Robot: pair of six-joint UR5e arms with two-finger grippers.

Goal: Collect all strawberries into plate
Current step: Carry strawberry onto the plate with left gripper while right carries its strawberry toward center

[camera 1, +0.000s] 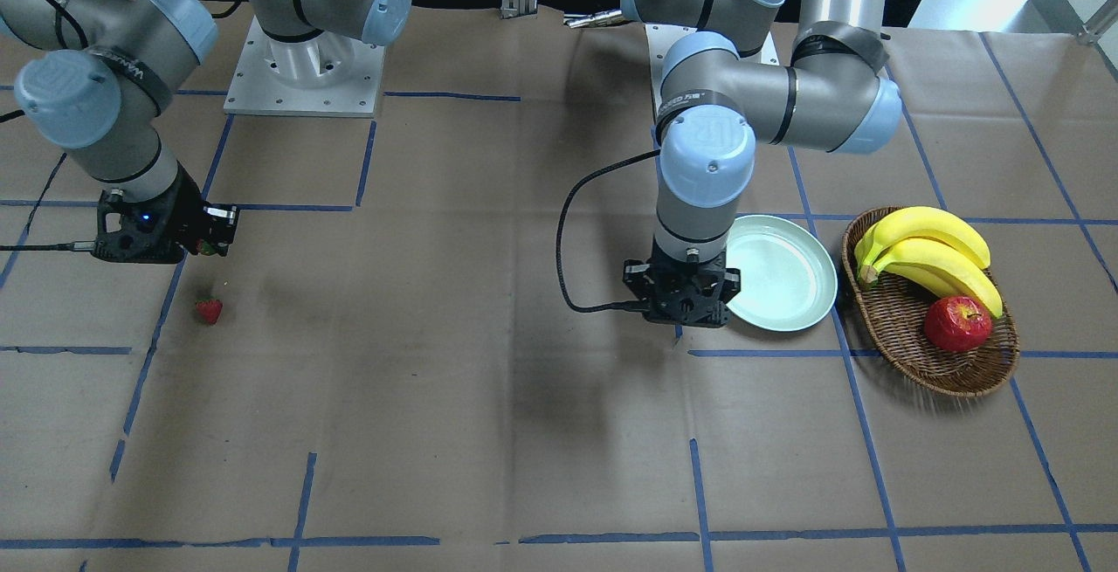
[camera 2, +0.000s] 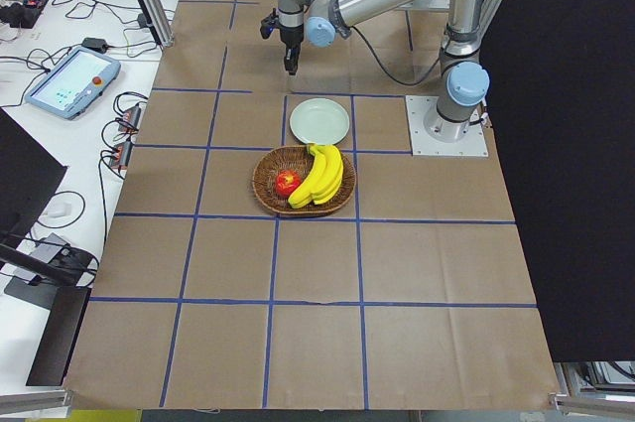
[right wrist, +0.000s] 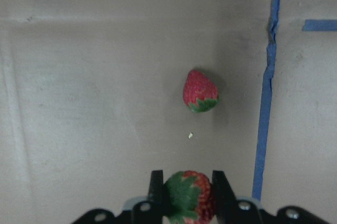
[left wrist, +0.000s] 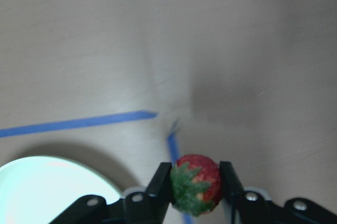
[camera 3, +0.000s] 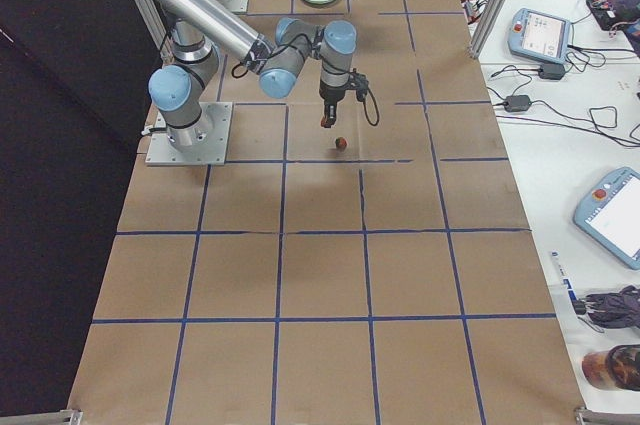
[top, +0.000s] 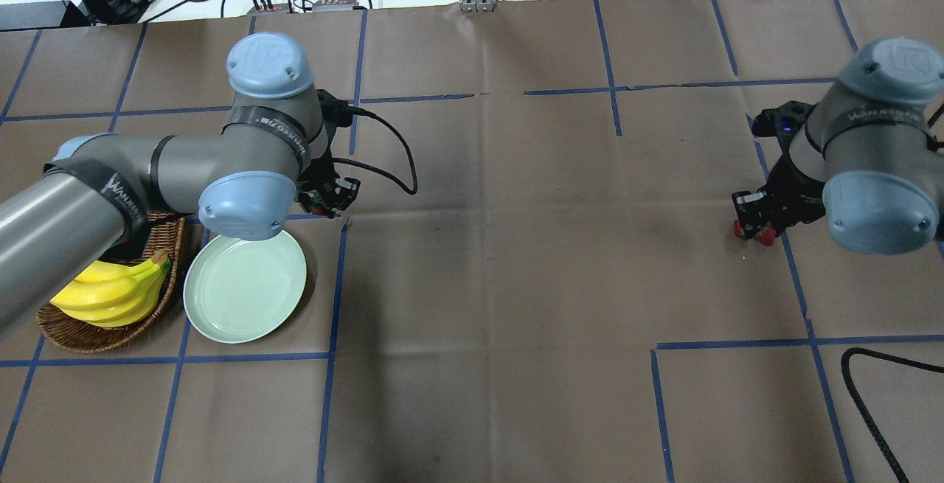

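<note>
Left wrist-mounted view has the left end effector (left wrist: 195, 174) closed narrow on the first strawberry (left wrist: 196, 186), one finger pressed to each side and the green top facing the camera. It hangs above the desk (camera 1: 489, 380) just beside the plate (left wrist: 47, 187), whose pale rim shows at the lower left (the berry sits over brown paper and a blue tape line (left wrist: 79, 123), not over the plate). From the front-facing camera this end effector overlaps the plate's rim on the side away from the basket (camera 1: 908, 336), which touches the plate's other edge and holds bananas (camera 1: 930, 249) and an apple (camera 1: 957, 324).

Well apart, at the desk's other end, the right end effector (right wrist: 187, 192) is likewise narrowed around the second strawberry (right wrist: 188, 203), raised off the desk. The third strawberry (right wrist: 200, 91) lies loose on the paper a little ahead of it, tip pointing away, near a blue line.
</note>
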